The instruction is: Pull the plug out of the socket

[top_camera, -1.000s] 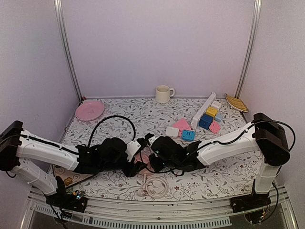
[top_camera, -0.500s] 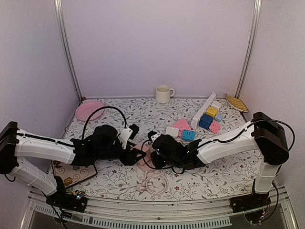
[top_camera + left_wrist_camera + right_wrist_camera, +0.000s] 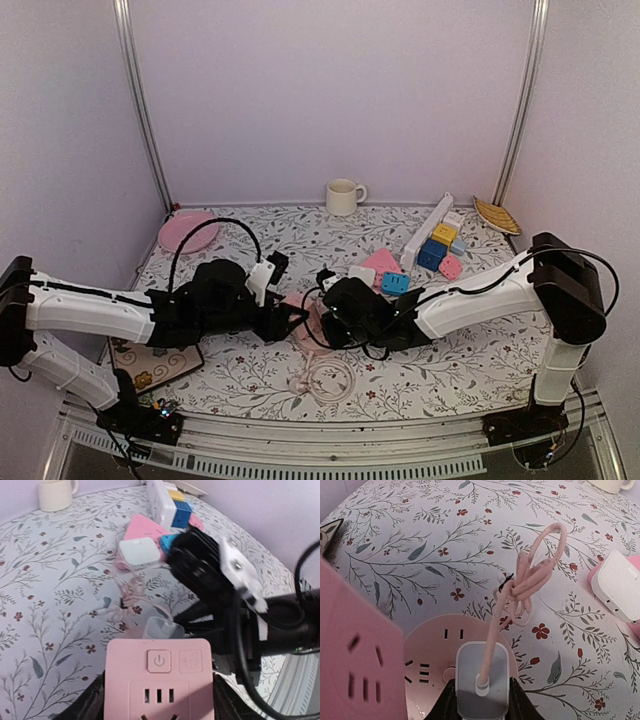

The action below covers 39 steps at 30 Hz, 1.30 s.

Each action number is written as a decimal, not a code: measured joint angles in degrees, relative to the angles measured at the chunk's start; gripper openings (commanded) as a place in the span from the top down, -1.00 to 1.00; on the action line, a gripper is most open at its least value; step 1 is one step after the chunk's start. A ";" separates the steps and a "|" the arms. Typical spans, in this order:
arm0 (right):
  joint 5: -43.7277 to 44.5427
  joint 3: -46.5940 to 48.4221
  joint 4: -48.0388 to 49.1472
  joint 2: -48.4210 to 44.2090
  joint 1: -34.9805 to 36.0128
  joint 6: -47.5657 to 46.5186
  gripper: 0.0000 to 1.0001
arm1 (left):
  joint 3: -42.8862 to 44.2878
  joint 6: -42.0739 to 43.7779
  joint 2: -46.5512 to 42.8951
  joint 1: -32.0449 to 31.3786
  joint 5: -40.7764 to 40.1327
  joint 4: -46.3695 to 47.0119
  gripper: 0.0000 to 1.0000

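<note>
In the left wrist view a pink square socket [image 3: 159, 680] with a power button sits clamped between the black jaws of my left gripper [image 3: 159, 702]. Just behind its top edge is the white plug [image 3: 160, 628]. The right wrist view shows my right gripper [image 3: 481, 702] shut on that plug [image 3: 482, 680], whose pink cable [image 3: 520, 585] loops away over the table. The plug stands over a round pink socket face [image 3: 430, 645]; whether its pins are in it is hidden. From above, both grippers [image 3: 285, 320] [image 3: 325, 318] meet at table centre.
A coil of pink cable [image 3: 325, 385] lies near the front edge. Behind the right arm are a white adapter [image 3: 361, 275], a pink wedge [image 3: 382, 262], a blue adapter [image 3: 394, 283], coloured blocks [image 3: 440, 245] and a white strip [image 3: 427, 230]. At the back stand a cup [image 3: 343, 196] and a pink plate [image 3: 188, 231].
The left gripper has moved up and a little away from the front edge, carrying the pink socket with it; the right gripper, with the plug, has barely moved. Neither grip has changed.
</note>
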 measured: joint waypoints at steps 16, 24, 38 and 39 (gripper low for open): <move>0.63 -1.55 -5.55 -3.72 -0.11 1.62 0.95 | 6.93 -9.68 13.16 25.11 3.15 -3.54 -0.39; 0.92 -2.10 -6.84 -5.07 -0.11 1.75 0.95 | 10.84 -10.91 16.52 29.73 6.27 -2.60 -0.85; 2.10 -2.62 -7.43 -8.35 -0.11 2.67 0.95 | 5.22 -9.88 1.05 26.82 4.96 -4.26 -0.80; 2.21 -2.62 -7.43 -8.39 -0.11 2.80 0.95 | 4.37 -10.54 0.74 25.24 5.22 -4.13 -0.79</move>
